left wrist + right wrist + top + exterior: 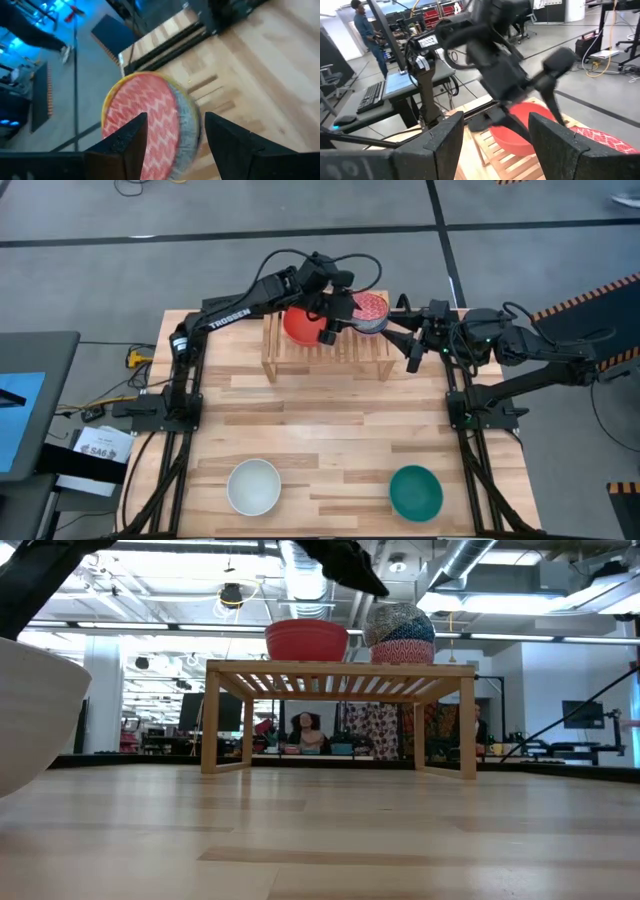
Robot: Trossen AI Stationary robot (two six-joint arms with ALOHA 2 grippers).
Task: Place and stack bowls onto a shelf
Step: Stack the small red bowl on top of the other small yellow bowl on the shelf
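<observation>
White bowl (254, 486) and green bowl (415, 492) sat on the desk's (330, 430) near edge, well apart, with open wood between them and the shelf (328, 350). On the shelf stood a red bowl (300, 325) beside a patterned stack (372, 310). Left tool (334, 320) hung half open over them. Right tool (412, 350), half open too, waited just beside the shelf, nearer the green bowl.

The robot has two black arms. The left arm (240, 305) has the white word TROSSEN on its side. Thin black cables loop over both arms. The right arm (540, 350) shows a tiny green light. Each arm stands on a black metal frame. The fingers (560, 150) are dark, flat and wedge-shaped.
</observation>
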